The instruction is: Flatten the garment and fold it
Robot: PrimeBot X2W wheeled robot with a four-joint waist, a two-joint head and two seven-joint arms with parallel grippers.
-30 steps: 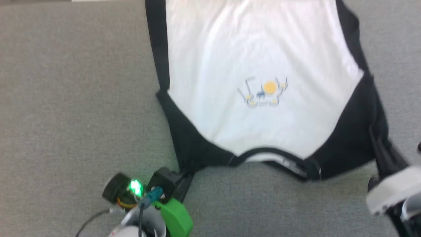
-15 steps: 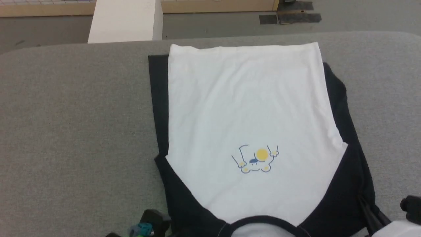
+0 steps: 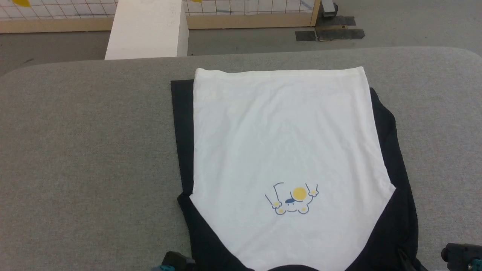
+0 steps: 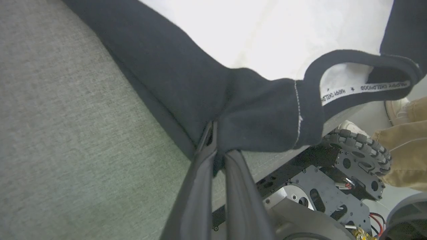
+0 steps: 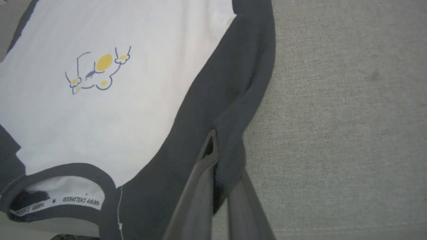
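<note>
The garment (image 3: 286, 143) lies face up on the grey table (image 3: 86, 150), its hem at the far end and its neck toward me. Its black sleeves are tucked along both sides, and the small yellow-and-blue print (image 3: 292, 199) sits near the bottom of the head view. My left gripper (image 4: 218, 150) is shut on the black shoulder cloth (image 4: 260, 123) beside the neckband (image 4: 350, 56), at the table's near edge. My right gripper (image 5: 222, 160) is shut on a pinch of the other black shoulder (image 5: 230, 83). That view also has the print (image 5: 98, 70) and the neck label (image 5: 78, 200).
Beyond the table's far edge stand a white block (image 3: 147, 30) and a wood-framed grid fence (image 3: 248, 15), with dark tape patches (image 3: 331, 34) on the floor. Below the near edge are my base's wheel (image 4: 357, 146) and a person's tan trouser leg (image 4: 407, 150).
The head camera has tilted up, so the shirt sits lower in the picture and its hem, the table's far edge and the floor beyond have come into view. Both grips hold.
</note>
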